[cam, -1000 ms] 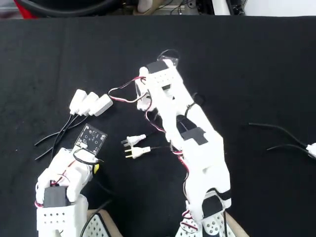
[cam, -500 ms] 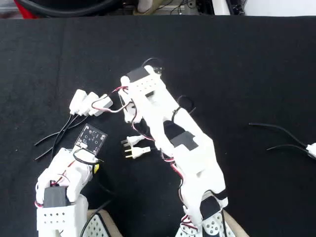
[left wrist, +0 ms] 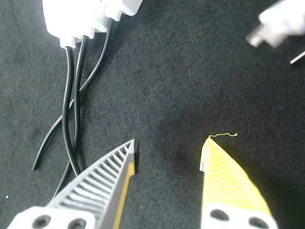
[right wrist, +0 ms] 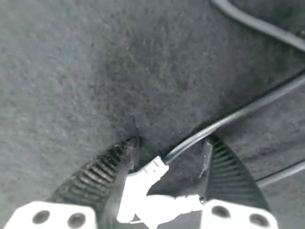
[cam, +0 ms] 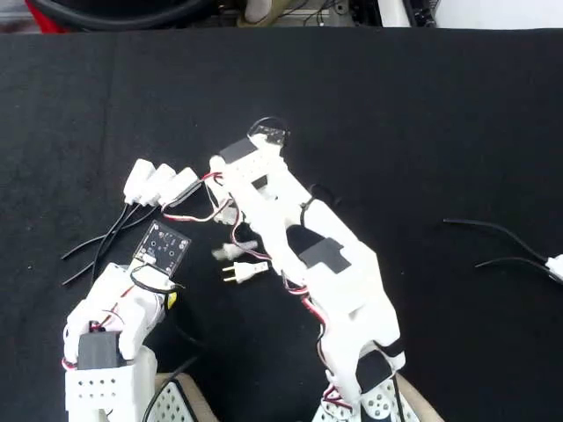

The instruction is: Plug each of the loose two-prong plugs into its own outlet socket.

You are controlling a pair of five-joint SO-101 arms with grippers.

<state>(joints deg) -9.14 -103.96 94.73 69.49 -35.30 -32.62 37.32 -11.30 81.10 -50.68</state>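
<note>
Three white outlet sockets [cam: 158, 184] lie side by side at the left, with black cables [cam: 101, 237] trailing toward the front. The sockets [left wrist: 81, 16] also show in the left wrist view. Two loose white two-prong plugs [cam: 236, 251] [cam: 246, 270] lie mid-table. My right arm [cam: 290, 237] stretches over them. My right gripper [right wrist: 169, 143] is open, and a white plug [right wrist: 143, 193] on its black cable lies between the fingers. My left gripper [left wrist: 170, 142] hangs open over bare cloth, short of the sockets, holding nothing.
The table is covered in black cloth [cam: 422, 114]. Two more black cables [cam: 497, 246] and a white piece [cam: 555, 262] lie at the right edge. My left arm [cam: 110, 330] rests at the front left.
My right arm has swung left and lowered over the two plugs. The upper plug has shifted slightly. The left arm has not moved.
</note>
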